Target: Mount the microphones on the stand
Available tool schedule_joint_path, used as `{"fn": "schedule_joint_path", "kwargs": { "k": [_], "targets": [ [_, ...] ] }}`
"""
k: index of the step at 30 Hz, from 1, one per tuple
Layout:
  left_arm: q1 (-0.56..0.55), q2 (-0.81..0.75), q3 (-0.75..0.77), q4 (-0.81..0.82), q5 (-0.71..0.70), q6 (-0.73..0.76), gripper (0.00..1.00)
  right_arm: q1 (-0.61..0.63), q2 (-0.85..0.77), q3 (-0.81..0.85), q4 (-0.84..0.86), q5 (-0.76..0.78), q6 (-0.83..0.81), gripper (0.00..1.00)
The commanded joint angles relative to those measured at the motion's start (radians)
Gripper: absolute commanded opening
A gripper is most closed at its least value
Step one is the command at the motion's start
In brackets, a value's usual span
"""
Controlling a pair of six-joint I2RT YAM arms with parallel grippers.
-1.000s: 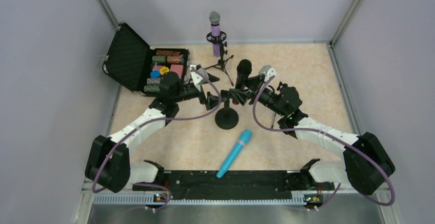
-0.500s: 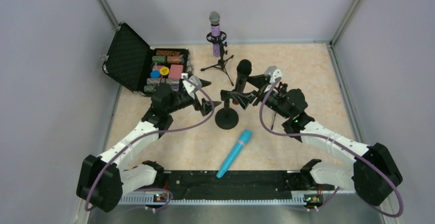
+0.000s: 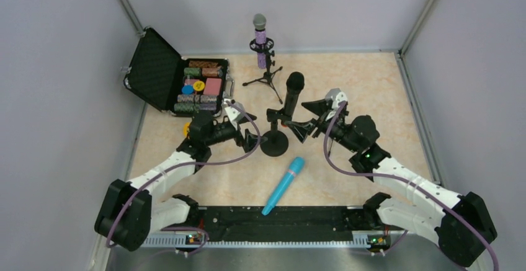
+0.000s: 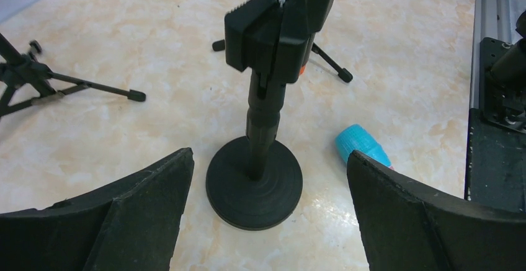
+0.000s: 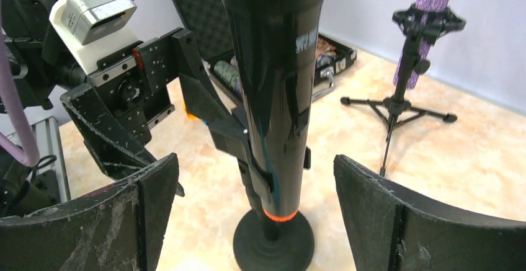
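Observation:
The black microphone (image 3: 293,91) with an orange end ring (image 5: 280,215) stands upright in the clip (image 4: 273,35) of the round-base stand (image 3: 274,142). My left gripper (image 3: 247,131) is open just left of the stand, its fingers apart from the base (image 4: 254,184). On the other side my right gripper (image 3: 305,119) is open too. Its fingers flank the black microphone (image 5: 276,66) without touching it. The glittery purple microphone (image 3: 260,35) sits in a tripod stand (image 3: 267,79) at the back. A light blue microphone (image 3: 283,185) lies on the table near the front.
An open black case (image 3: 161,72) with coloured items sits at the back left. The tripod's legs (image 4: 37,82) spread on the table behind the round-base stand. A black rail (image 3: 273,218) runs along the near edge between the arm bases.
My right gripper has opened wide and backed off to the right; the black microphone stays in the clip. The left arm has drawn back toward the near left, still open.

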Motion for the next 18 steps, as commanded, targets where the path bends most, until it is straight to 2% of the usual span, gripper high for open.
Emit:
{"fn": "schedule_joint_path", "kwargs": {
  "k": [1,7,14,18],
  "targets": [
    [-0.001,0.046,-0.04,0.194,0.019,-0.093,0.97,0.014,-0.023,-0.015,-0.009,0.005,0.022,0.92],
    [-0.002,0.13,-0.068,0.423,0.03,-0.153,0.95,0.015,-0.022,-0.008,-0.019,-0.001,0.042,0.92],
    [-0.002,0.243,-0.03,0.528,0.069,-0.17,0.93,0.015,-0.015,-0.011,-0.001,-0.011,0.057,0.92],
    [-0.002,0.316,-0.014,0.64,0.095,-0.193,0.89,0.015,-0.02,-0.013,0.004,-0.006,0.075,0.92]
  ]
}}
